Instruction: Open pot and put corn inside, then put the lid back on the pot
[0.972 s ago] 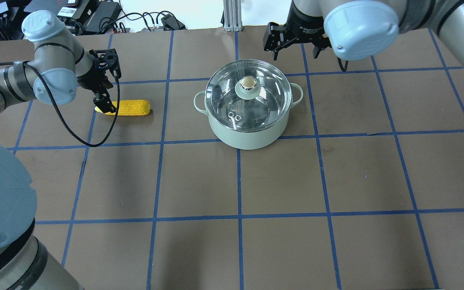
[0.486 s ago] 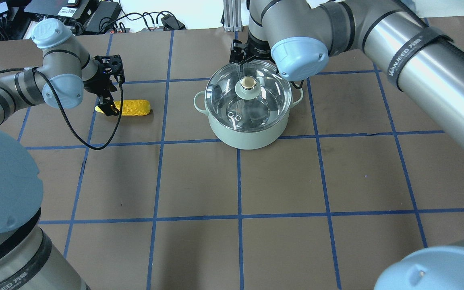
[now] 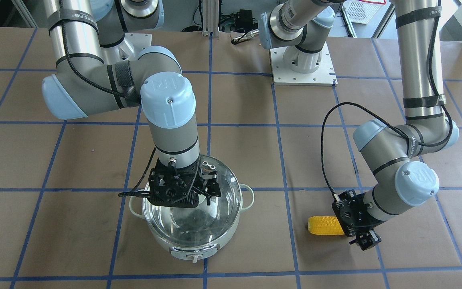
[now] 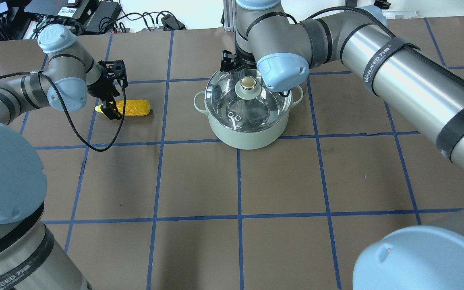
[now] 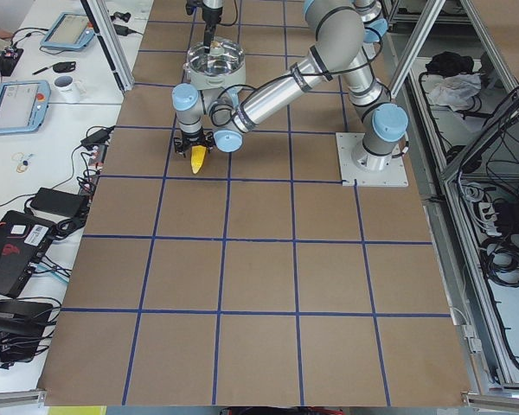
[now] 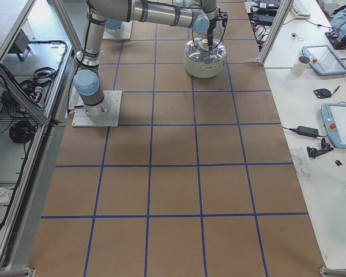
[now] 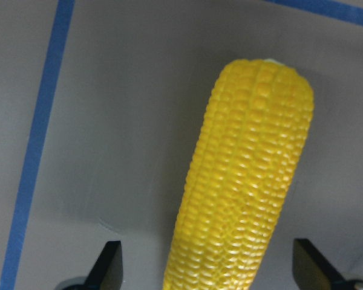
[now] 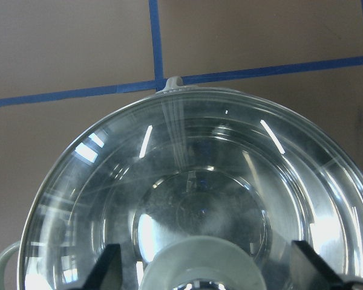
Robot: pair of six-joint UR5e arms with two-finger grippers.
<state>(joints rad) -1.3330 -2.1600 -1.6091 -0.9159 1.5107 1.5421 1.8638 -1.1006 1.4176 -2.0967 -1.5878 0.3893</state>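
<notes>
The mint-green pot [image 4: 248, 135] stands mid-table with the glass lid [image 4: 256, 106] on it. The lid's beige-topped knob [image 4: 248, 83] is at its centre. My right gripper [image 4: 234, 66] is open and hovers over the lid. In the right wrist view its fingertips [image 8: 109, 266] stand either side of the knob [image 8: 193, 272], apart from it. The yellow corn [image 4: 135, 108] lies on the table left of the pot. My left gripper [image 4: 110, 105] is open and straddles the corn's tapered end. The left wrist view shows the corn [image 7: 248, 175] between the fingertips [image 7: 109, 266].
Brown table paper carries a blue tape grid [image 4: 238, 181]. Cables and electronics [image 4: 95, 16] lie beyond the far edge. The pot's control knob [image 3: 193, 257] faces away from the robot. A black cable [image 4: 95, 137] loops from the left wrist over the table.
My right arm has swung in from behind and right of the pot to above the lid knob. My left gripper has come down slightly over the corn's end. Pot, lid and corn have not moved.
</notes>
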